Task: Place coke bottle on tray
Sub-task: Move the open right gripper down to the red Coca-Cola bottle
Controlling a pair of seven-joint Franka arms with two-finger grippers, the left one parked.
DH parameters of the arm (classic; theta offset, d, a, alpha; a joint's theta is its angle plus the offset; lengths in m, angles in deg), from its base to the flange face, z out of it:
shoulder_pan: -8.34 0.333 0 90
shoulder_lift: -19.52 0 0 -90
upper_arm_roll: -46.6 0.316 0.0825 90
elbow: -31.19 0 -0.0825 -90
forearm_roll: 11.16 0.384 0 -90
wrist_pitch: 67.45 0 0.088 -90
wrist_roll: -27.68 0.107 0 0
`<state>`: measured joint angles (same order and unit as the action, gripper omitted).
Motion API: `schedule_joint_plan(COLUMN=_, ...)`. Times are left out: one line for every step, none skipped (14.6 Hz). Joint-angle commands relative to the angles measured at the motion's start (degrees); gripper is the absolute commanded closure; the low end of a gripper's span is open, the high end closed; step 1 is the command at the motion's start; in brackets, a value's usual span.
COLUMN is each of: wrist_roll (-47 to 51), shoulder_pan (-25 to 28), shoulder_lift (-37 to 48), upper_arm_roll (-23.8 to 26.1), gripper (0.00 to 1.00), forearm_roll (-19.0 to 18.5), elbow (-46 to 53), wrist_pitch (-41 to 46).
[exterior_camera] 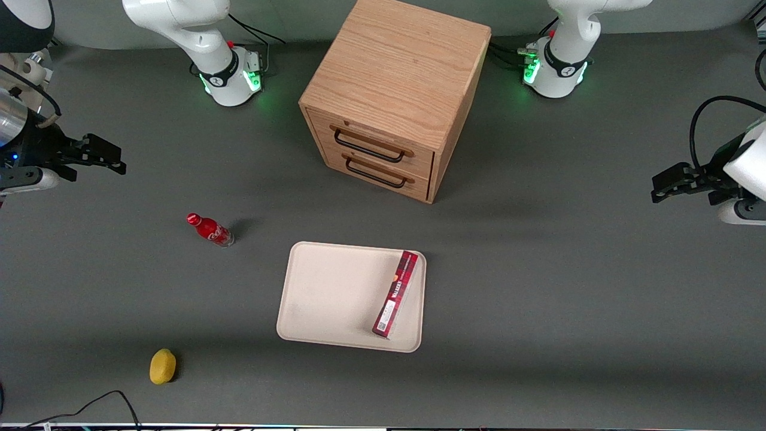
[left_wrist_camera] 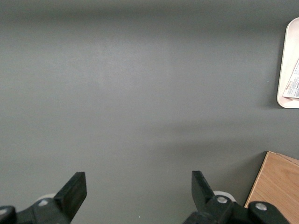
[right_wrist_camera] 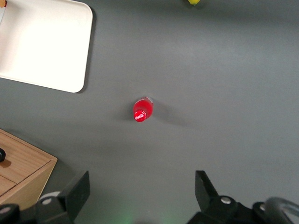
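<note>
Dark grey matting covers the desk (exterior_camera: 538,299) on which we see everything laid out. We find the small red coke bottle (exterior_camera: 209,229) with its red cap and white script logo standing upright on the bare desk, well apart from the large flat cream-white rectangular tray (exterior_camera: 335,293) and toward the working arm's end. On that tray, along the edge nearer the parked arm, lies a long red cardboard box (exterior_camera: 396,293). A light oak cabinet (exterior_camera: 392,90) with two black-handled drawers stands farther from the front camera than the tray. A small yellow lemon-like fruit (exterior_camera: 163,366), as far as we can judge, sits nearer the front camera than the bottle.

We see the right arm's black claw (exterior_camera: 114,158) raised at the working arm's end of the desk, well apart from the bottle and holding nothing. From the right wrist camera its two fingers (right_wrist_camera: 79,191) stand wide apart, with the bottle's cap (right_wrist_camera: 141,113) seen from above between them, down on the desk.
</note>
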<state>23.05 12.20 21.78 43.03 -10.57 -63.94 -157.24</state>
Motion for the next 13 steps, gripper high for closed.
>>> schedule_joint_plan(wrist_roll=0.8, shoulder_pan=-0.2, shoulder_lift=-0.9, upper_arm_roll=0.0, gripper=0.0, forearm_roll=1.3, elbow=2.1, wrist_pitch=2.5)
schedule_joint_plan(wrist_roll=0.8, shoulder_pan=-0.2, shoulder_lift=-0.9, upper_arm_roll=0.0, gripper=0.0, forearm_roll=1.3, elbow=2.2, wrist_pitch=2.5)
schedule_joint_plan(wrist_roll=0.8, shoulder_pan=-0.1, shoulder_lift=-0.9, upper_arm_roll=0.0, gripper=0.0, forearm_roll=1.3, elbow=2.4, wrist_pitch=2.6)
schedule_joint_plan(wrist_roll=0.8, shoulder_pan=-0.1, shoulder_lift=-0.9, upper_arm_roll=0.1, gripper=0.0, forearm_roll=1.3, elbow=2.4, wrist_pitch=2.6)
schedule_joint_plan(wrist_roll=0.9, shoulder_pan=0.0, shoulder_lift=-1.0, upper_arm_roll=0.1, gripper=0.0, forearm_roll=1.3, elbow=2.3, wrist_pitch=2.6)
schedule_joint_plan(wrist_roll=1.3, shoulder_pan=0.0, shoulder_lift=-1.0, upper_arm_roll=0.1, gripper=0.0, forearm_roll=1.3, elbow=2.2, wrist_pitch=2.8)
schedule_joint_plan(wrist_roll=3.4, shoulder_pan=0.1, shoulder_lift=-1.1, upper_arm_roll=0.2, gripper=0.0, forearm_roll=1.3, elbow=2.0, wrist_pitch=3.6)
schedule_joint_plan(wrist_roll=5.1, shoulder_pan=0.4, shoulder_lift=-1.6, upper_arm_roll=0.5, gripper=0.0, forearm_roll=1.3, elbow=1.4, wrist_pitch=3.7)
schedule_joint_plan(wrist_roll=5.4, shoulder_pan=0.5, shoulder_lift=-3.1, upper_arm_roll=1.5, gripper=0.0, forearm_roll=1.3, elbow=1.5, wrist_pitch=3.5)
schedule_joint_plan(wrist_roll=5.4, shoulder_pan=0.5, shoulder_lift=-4.8, upper_arm_roll=2.0, gripper=0.0, forearm_roll=1.3, elbow=1.4, wrist_pitch=2.8)
schedule_joint_plan(wrist_roll=5.4, shoulder_pan=0.5, shoulder_lift=-6.7, upper_arm_roll=2.2, gripper=0.0, forearm_roll=1.3, elbow=1.1, wrist_pitch=1.0)
schedule_joint_plan(wrist_roll=5.3, shoulder_pan=0.5, shoulder_lift=-8.6, upper_arm_roll=2.6, gripper=0.0, forearm_roll=1.3, elbow=0.6, wrist_pitch=-1.0)
schedule_joint_plan(wrist_roll=5.2, shoulder_pan=0.5, shoulder_lift=-10.2, upper_arm_roll=3.0, gripper=0.0, forearm_roll=1.3, elbow=-0.1, wrist_pitch=-3.0)
